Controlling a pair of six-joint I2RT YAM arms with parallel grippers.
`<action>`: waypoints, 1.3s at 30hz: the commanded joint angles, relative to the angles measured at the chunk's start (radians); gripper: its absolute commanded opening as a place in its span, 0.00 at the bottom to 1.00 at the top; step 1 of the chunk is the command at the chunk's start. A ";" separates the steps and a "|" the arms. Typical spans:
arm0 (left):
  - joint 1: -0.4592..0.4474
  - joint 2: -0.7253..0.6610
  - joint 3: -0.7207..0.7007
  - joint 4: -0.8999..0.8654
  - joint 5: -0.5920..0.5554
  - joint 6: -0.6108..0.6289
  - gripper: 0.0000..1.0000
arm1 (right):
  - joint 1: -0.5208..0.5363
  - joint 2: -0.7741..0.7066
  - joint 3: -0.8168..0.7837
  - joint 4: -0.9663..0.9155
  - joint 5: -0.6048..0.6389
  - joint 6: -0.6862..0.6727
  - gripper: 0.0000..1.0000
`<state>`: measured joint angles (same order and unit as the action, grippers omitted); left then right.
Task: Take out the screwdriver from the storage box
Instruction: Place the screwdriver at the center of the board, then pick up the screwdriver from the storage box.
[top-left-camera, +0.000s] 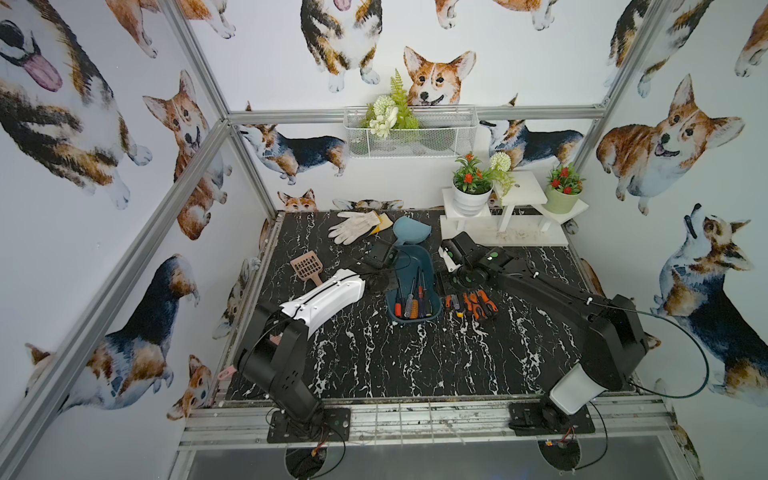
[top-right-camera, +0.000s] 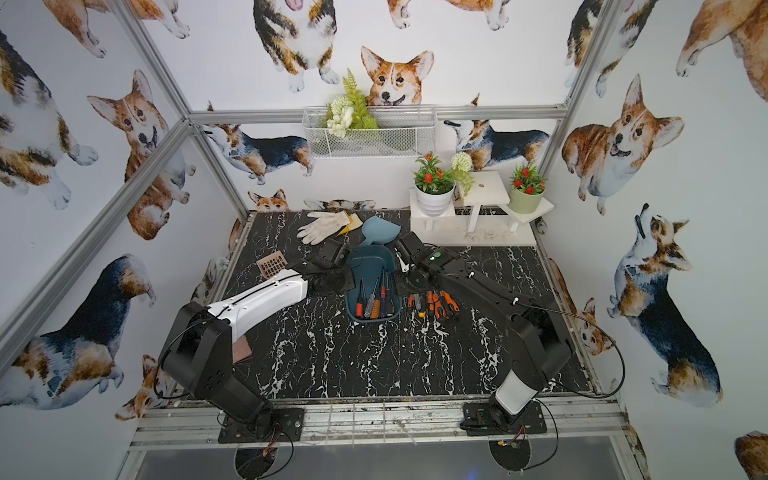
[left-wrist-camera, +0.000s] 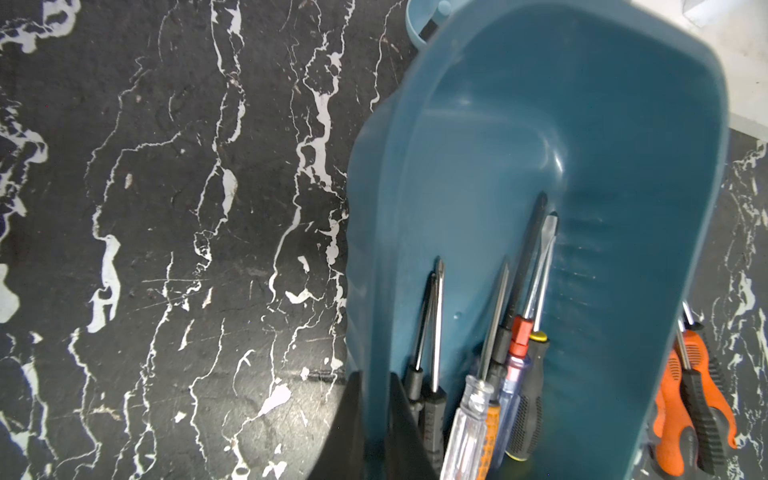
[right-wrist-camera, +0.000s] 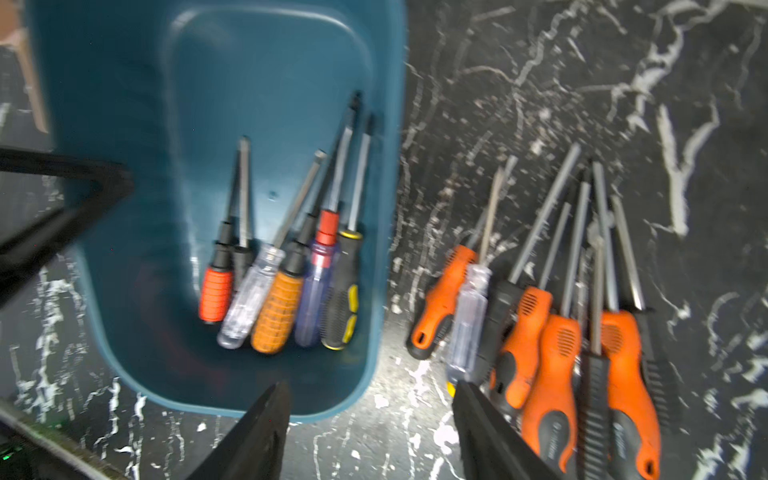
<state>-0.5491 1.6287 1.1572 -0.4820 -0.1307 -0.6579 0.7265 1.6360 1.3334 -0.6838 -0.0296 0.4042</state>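
Teal wall of storage box (left-wrist-camera: 498, 145) pinched between left fingers (left-wrist-camera: 347, 432); screwdrivers (left-wrist-camera: 519, 357) inside.

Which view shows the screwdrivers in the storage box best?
Right wrist: the screwdrivers show whole in the storage box, though blurred. Left wrist is sharper but crops the handles. In both top views they are tiny.
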 joint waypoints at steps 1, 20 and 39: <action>-0.002 -0.012 0.007 0.039 0.011 -0.009 0.00 | 0.020 0.026 0.029 0.022 -0.042 -0.005 0.66; -0.008 -0.009 0.000 0.047 0.011 -0.021 0.00 | 0.070 0.194 0.080 0.140 -0.225 0.126 0.53; -0.009 -0.014 -0.004 0.048 0.009 -0.023 0.00 | 0.091 0.265 0.085 0.165 -0.260 0.178 0.50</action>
<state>-0.5571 1.6260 1.1553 -0.4812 -0.1272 -0.6666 0.8120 1.8942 1.4147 -0.5518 -0.2741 0.5583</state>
